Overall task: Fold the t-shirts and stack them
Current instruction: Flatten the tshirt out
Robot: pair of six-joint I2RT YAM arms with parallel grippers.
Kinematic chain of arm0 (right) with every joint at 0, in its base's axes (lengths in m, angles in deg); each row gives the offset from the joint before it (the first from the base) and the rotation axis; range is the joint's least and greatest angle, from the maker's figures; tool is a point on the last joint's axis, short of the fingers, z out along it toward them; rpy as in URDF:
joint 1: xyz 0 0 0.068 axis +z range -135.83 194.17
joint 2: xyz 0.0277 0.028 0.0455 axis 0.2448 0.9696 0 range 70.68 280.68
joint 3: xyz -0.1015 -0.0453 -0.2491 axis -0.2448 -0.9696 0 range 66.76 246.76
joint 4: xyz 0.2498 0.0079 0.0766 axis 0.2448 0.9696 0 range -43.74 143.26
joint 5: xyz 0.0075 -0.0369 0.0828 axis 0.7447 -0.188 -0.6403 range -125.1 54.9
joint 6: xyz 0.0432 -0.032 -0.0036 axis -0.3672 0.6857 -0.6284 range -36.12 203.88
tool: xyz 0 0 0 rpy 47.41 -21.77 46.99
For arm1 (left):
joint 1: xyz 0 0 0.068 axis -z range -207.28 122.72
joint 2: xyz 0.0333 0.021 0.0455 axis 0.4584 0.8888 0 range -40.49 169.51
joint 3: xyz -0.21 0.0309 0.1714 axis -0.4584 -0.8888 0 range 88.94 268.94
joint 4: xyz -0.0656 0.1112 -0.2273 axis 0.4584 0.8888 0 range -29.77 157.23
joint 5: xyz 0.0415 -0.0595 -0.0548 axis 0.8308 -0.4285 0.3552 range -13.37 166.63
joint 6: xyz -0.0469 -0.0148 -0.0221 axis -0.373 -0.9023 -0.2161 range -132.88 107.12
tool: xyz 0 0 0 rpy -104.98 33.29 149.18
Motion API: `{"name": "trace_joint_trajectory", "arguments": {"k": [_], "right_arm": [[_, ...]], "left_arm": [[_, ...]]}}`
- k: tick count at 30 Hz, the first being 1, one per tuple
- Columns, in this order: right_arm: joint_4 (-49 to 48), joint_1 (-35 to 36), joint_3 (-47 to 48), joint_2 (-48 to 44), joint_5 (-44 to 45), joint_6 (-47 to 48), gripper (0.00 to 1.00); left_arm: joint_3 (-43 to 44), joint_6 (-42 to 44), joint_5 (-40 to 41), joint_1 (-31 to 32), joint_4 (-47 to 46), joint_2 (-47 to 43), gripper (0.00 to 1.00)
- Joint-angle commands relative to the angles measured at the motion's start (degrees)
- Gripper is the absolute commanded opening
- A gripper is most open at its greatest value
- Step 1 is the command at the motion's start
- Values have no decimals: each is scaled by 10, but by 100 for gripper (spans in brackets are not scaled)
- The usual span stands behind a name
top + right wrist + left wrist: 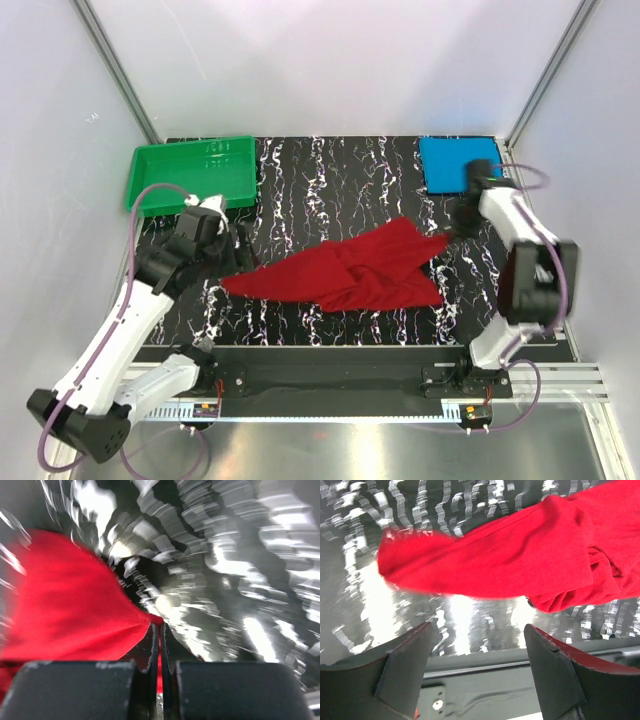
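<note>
**Item 1, left gripper.** The jaws are spread wide and nothing is held between them. The tool is kept low over the table, just beside the left tip of the red t-shirt. This position is judged to be a readiness to take that tip.

**Item 2, red t-shirt.** It is laid unfolded in the middle of the table and drawn out into a long slanted shape from its left tip to its right corner. Cloth is bunched in loose folds at the centre. It is judged not yet flat enough to be folded.

**Item 3, right gripper.** The jaws are pressed together on the right corner of the red t-shirt, and a thin edge of cloth is pinched between the pads. The hold is judged to serve for pulling the cloth out taut.

**Item 4, green tray.** It is set at the far left of the table, well apart from the red t-shirt. No part in the folding is suggested.

**Item 5, blue t-shirt.** It is kept as a neat folded rectangle at the far right corner and is partly hidden by the right arm. It is judged to be finished and left there as the base of the stack.
</note>
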Motion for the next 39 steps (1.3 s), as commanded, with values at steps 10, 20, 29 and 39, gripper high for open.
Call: {"name": "trace_joint_trajectory", "arguments": {"k": [10,20,29,39], "right_arm": [[-29,-46,-52,-209,-128,-19,0],[-32,-46,-86,-224,-159,4,0],[-24,-45,-75,-212,-163,11,0],[-27,-46,-71,-202,-159,17,0]], "left_arm": [[60,44,-50,-3,-136,205,81],[166,180,4,-1,-232,433,58],[257,245,35,-2,-242,573,61],[301,229,40,-2,-251,639,53]]}}
